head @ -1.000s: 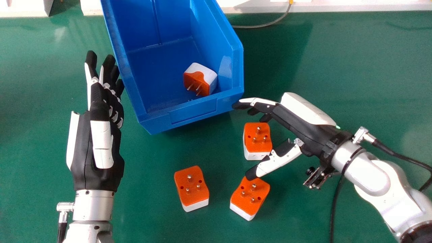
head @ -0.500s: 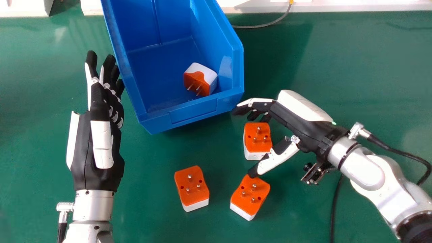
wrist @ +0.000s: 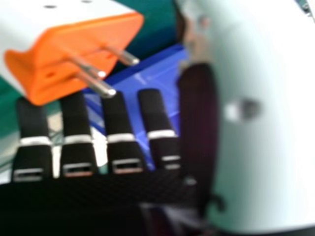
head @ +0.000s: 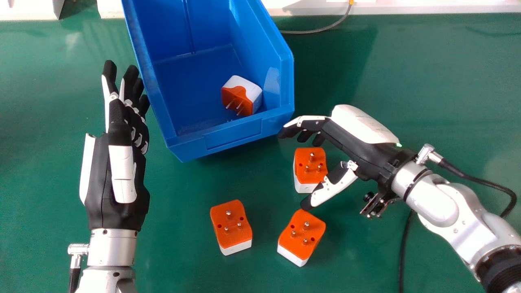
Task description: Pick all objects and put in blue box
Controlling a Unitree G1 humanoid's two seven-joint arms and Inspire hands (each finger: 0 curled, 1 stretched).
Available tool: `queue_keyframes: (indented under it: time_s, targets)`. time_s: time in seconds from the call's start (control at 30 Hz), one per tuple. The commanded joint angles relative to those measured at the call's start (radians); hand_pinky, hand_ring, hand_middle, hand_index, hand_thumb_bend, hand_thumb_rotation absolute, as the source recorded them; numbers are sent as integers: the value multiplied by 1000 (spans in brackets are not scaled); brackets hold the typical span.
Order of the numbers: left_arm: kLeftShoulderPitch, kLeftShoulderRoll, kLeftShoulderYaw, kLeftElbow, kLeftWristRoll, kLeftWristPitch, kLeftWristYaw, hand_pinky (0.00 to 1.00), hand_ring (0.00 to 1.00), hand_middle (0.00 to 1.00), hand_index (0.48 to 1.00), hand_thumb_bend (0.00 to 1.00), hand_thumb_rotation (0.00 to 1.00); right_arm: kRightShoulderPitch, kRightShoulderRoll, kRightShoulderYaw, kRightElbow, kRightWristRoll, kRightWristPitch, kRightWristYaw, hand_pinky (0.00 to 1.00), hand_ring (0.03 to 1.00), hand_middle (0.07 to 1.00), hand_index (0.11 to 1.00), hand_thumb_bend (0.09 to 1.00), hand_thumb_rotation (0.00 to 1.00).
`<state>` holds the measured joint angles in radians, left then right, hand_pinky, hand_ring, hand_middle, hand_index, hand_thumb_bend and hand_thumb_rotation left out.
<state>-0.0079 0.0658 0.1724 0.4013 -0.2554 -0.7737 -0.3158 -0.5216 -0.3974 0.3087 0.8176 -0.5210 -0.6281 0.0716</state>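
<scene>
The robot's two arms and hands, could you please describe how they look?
The left hand and right hand match: black, with white plates on fingers, thumb and back. Both forearms are silver, with metal plugs carrying black cables. A small dark bracket sits by the right wrist.

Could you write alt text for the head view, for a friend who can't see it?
A robot's open right hand hovers around an orange and white plug adapter on a green table; two more adapters lie nearer. Beyond, a blue box holds a fourth adapter, and the open left hand is beside the box.
</scene>
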Motion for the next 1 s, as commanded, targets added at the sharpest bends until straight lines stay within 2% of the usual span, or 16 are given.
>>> queue_keyframes:
  time_s: [0.0,0.1,0.23,0.47,0.73,0.77,0.97]
  targets:
    - [-5,0,-5,-20,1,-11,-4,1000,1000,1000,1000,875,1000,-28,-11,-5,-5,2,-15,-24,621,681,714,694,859,55]
    - [-10,1,-4,-12,-3,-12,-7,1000,1000,1000,1000,875,1000,-29,-12,-3,-4,0,-16,-30,603,659,689,676,848,31]
    - [-5,0,-6,-25,-3,-9,-5,1000,1000,1000,1000,875,1000,-30,-12,-3,-5,7,-12,-18,583,638,668,661,834,11]
    - [-3,-2,-7,-28,-2,-10,-5,1000,1000,1000,1000,875,1000,-29,-17,9,-16,-9,-15,-23,569,627,659,653,825,4]
    - [-1,-1,-6,-26,-5,-14,-9,1000,1000,1000,1000,875,1000,-27,-23,16,-16,-31,-29,-56,467,540,605,610,796,0]
    - [-1,-1,-5,-25,-6,-14,-9,1000,1000,1000,1000,875,1000,-27,-22,15,-15,-31,-32,-57,460,531,596,587,740,24]
    - [0,-2,-5,-26,-4,-13,-6,1000,1000,1000,1000,876,1000,-30,-14,12,-1,-20,-44,-62,434,500,534,549,637,12]
